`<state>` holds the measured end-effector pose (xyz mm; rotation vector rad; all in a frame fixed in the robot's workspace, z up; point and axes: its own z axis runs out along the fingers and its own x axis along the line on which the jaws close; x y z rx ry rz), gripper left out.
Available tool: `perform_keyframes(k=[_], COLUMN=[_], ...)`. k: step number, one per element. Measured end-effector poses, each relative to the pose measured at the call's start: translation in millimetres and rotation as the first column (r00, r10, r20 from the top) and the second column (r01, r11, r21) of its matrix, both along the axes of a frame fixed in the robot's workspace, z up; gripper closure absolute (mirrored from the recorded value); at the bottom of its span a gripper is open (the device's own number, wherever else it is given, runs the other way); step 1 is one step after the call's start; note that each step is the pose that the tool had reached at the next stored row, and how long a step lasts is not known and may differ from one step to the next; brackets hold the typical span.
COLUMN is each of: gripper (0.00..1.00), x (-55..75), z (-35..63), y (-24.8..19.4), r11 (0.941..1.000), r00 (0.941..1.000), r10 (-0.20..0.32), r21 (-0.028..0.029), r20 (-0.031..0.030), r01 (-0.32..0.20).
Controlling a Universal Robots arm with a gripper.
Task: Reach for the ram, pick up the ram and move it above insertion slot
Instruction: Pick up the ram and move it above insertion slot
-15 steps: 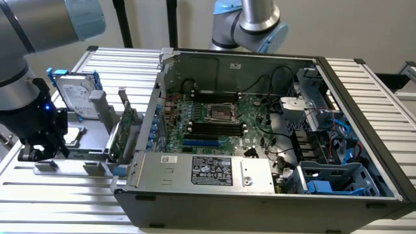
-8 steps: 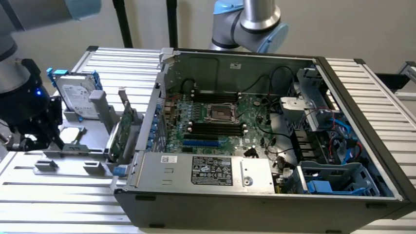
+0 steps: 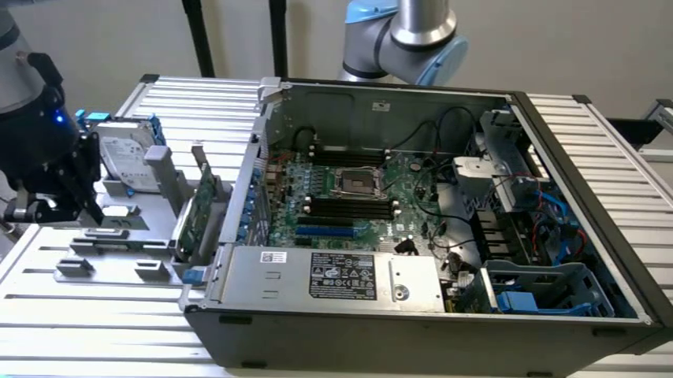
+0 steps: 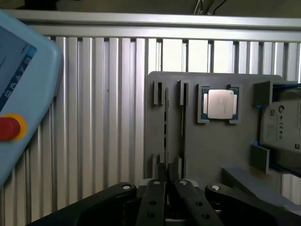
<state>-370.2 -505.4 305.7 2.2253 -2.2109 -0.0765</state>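
Ribbed aluminium table (image 4: 94, 117), grey fixture tray (image 4: 211, 150) — your ram (image 4: 165, 125) is lifted edge-on out of its slot near the CPU (image 4: 221, 104); gripper (image 4: 167, 182) jaws drawn together — clamped on the ram.

I can read no word, brand or number anywhere here. The power supply (image 3: 252, 283) along the near edge of the computer case (image 3: 421, 342) carries a black label (image 3: 342, 277) with white print and a small white sticker (image 3: 273, 257), and I can make out neither. The hard drive (image 4: 275, 143) on the grey tray (image 4: 207, 150) bears a white label (image 4: 284, 120) with tiny marks I cannot make out. The pendant (image 4: 28, 80) has a red button (image 4: 7, 128) with no lettering I can read.
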Motion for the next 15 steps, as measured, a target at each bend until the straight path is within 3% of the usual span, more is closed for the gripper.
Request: perform_keyframes(k=[15], gripper=[0.87], x=[39.7], z=[68.4], y=[0.0], r11=[0.9998], r00=[0.9998], r10=[0.020], r21=[0.0079], r20=[-0.0027], r01=[-0.020])
